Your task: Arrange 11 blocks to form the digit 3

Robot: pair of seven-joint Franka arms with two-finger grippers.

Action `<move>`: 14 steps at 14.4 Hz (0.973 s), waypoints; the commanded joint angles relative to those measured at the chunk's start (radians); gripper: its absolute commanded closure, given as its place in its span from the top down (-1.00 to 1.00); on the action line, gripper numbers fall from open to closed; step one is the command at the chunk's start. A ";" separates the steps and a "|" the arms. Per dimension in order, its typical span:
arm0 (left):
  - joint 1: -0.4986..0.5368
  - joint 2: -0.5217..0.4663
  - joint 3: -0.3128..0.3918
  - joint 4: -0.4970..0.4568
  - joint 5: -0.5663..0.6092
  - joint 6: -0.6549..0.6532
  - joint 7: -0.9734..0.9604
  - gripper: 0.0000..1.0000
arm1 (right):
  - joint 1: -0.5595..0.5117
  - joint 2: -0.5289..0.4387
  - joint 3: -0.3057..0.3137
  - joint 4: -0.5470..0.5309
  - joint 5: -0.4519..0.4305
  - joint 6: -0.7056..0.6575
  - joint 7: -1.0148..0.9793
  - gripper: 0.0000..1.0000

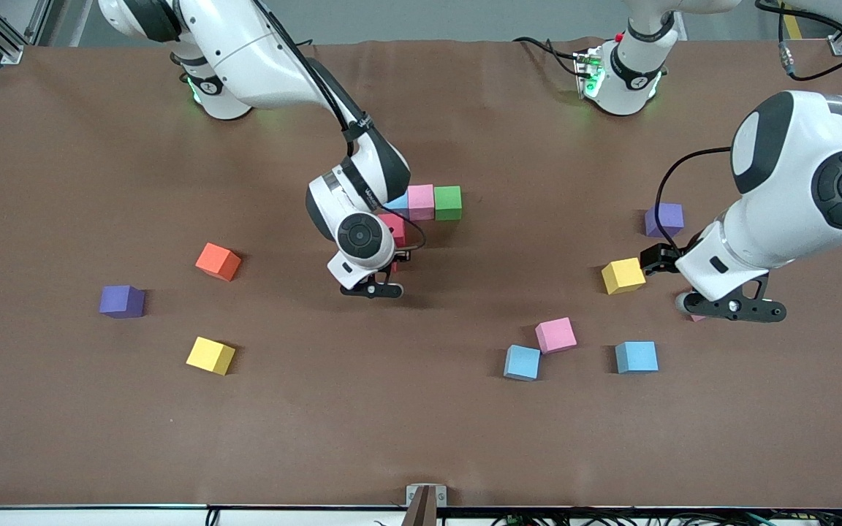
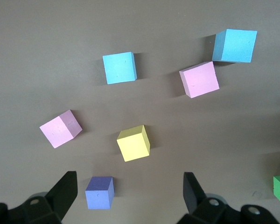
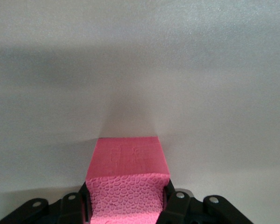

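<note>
A light blue block, a pink block and a green block form a touching row mid-table. A red block lies against the light blue one, half hidden by the right arm. Just nearer the front camera than that red block, my right gripper is shut on a red block low over the table. My left gripper hangs open over a purple cube, holding nothing, with a yellow block close by.
Loose at the left arm's end lie a pink block, two light blue blocks and another pink one. At the right arm's end lie an orange block, a yellow block and a purple cube.
</note>
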 commanded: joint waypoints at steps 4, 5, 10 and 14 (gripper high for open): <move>0.008 -0.024 -0.005 -0.021 0.002 -0.006 0.009 1.00 | 0.013 -0.023 -0.006 -0.038 0.024 -0.007 0.036 -0.23; 0.009 -0.024 -0.005 -0.021 0.000 -0.006 0.012 1.00 | 0.013 -0.023 -0.006 -0.038 0.024 -0.007 0.036 -0.23; 0.012 -0.024 -0.005 -0.019 0.000 -0.005 0.014 1.00 | 0.014 -0.023 -0.006 -0.039 0.024 -0.029 0.037 -0.22; 0.031 -0.024 -0.001 -0.016 0.000 -0.003 0.015 1.00 | 0.014 -0.023 -0.006 -0.039 0.024 -0.032 0.037 -0.22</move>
